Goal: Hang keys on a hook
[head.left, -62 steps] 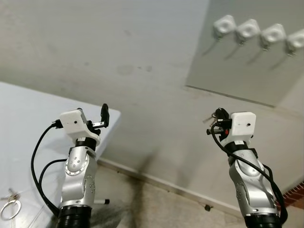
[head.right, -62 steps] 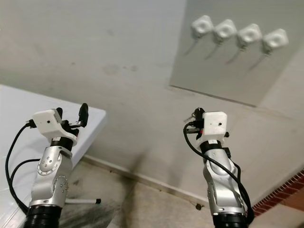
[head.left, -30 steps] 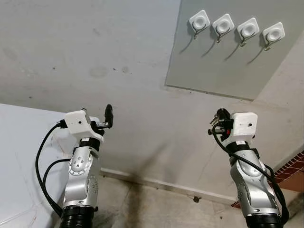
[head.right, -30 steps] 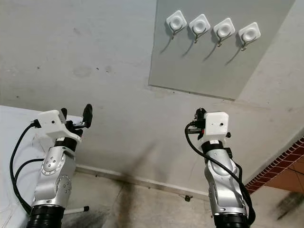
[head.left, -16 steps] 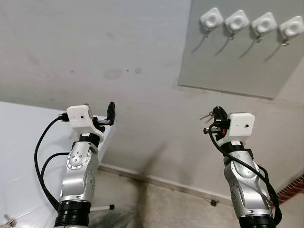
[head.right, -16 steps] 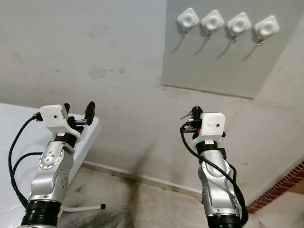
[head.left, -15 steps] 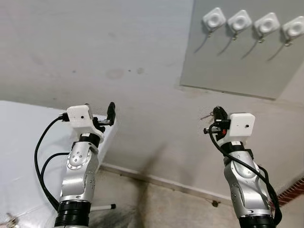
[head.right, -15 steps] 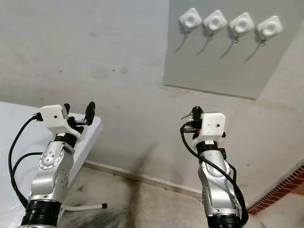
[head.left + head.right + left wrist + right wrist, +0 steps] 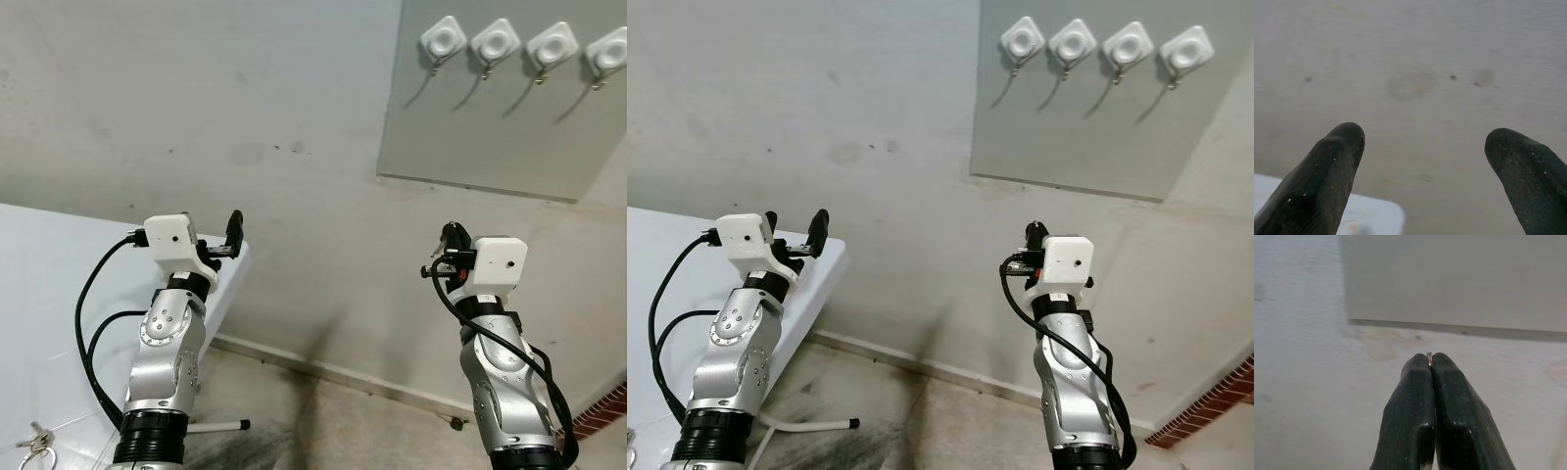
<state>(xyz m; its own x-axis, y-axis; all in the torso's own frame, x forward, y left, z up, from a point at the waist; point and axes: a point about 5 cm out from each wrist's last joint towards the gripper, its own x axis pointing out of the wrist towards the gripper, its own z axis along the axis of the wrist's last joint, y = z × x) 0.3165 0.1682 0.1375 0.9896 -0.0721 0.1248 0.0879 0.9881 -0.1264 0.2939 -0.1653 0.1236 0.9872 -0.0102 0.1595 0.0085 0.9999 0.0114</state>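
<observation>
Nearest the robot, at the low corner of the white table (image 9: 59, 294), lies a spare bunch of keys (image 9: 34, 443) on its ring, well apart from both arms. Above the table's far edge the left gripper (image 9: 227, 242) is raised with its fingers spread wide and nothing between them. Well to the right of the table, the right gripper (image 9: 1430, 363) is pressed closed on a thin metal key ring (image 9: 1429, 357), whose edge peeks out between the fingertips; in the left eye view small metal bits, probably the keys (image 9: 433, 264) themselves, stick out beside that gripper. I judge the bunch to be light, hard and slippery, the keys free to swing and rattle, so the ring is the right place to hold, leaving an open arc of it clear to slip over a hook. Farthest off, on the wall beyond the table and high up, a grey panel (image 9: 470, 137) carries four white hooks (image 9: 443, 39), all bare. Nothing stands between the right gripper and the panel; the hooks are simply well above it.
</observation>
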